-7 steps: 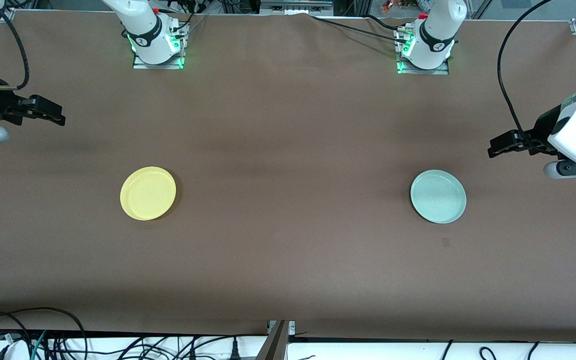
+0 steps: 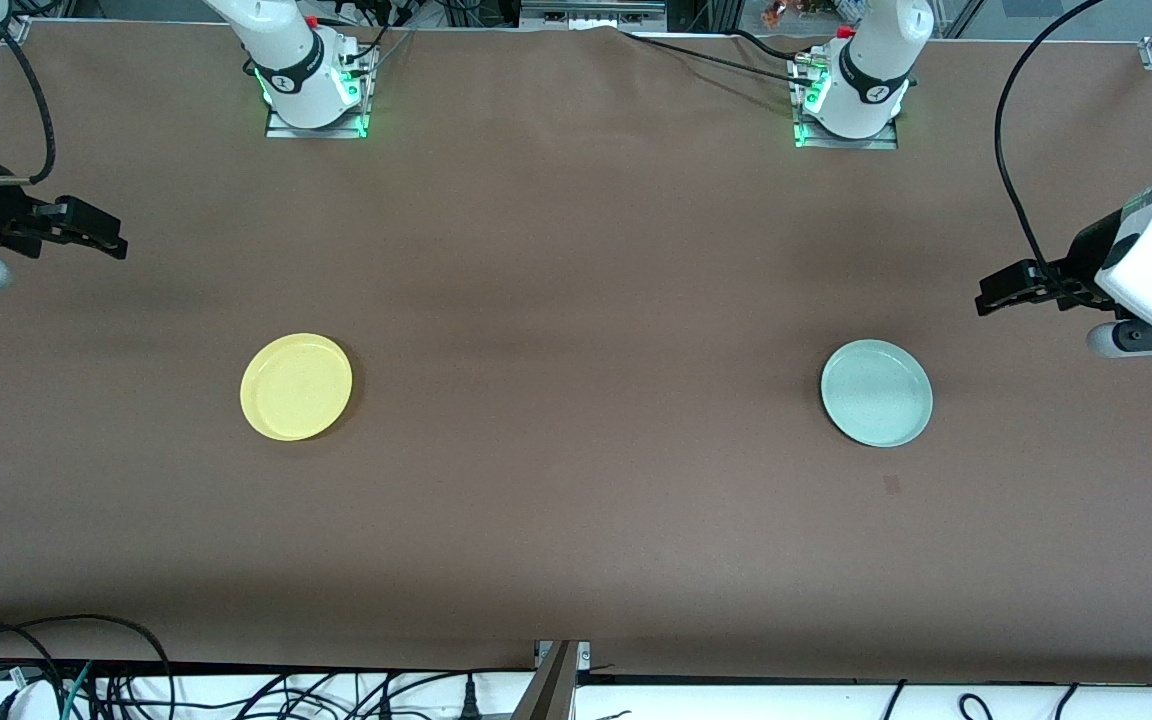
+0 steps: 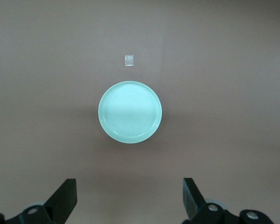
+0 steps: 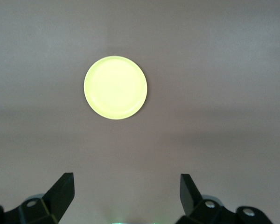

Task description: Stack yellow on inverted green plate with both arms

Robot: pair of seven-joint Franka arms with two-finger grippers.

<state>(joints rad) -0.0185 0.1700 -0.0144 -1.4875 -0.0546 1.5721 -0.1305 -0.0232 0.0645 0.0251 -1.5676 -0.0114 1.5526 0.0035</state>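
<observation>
Right gripper (image 2: 101, 240) retreated slightly, jaws spread; left gripper (image 2: 998, 293) spread; round plates untouched.

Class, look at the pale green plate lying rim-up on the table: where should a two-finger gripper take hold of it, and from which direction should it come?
Probably at the rim. The green plate lies flat and right way up on the brown table, so only its shallow raised edge gives something to pinch: one finger inside, one outside, coming down from above. The open left gripper, over the table at its own arm's end, is the closer one.
</observation>
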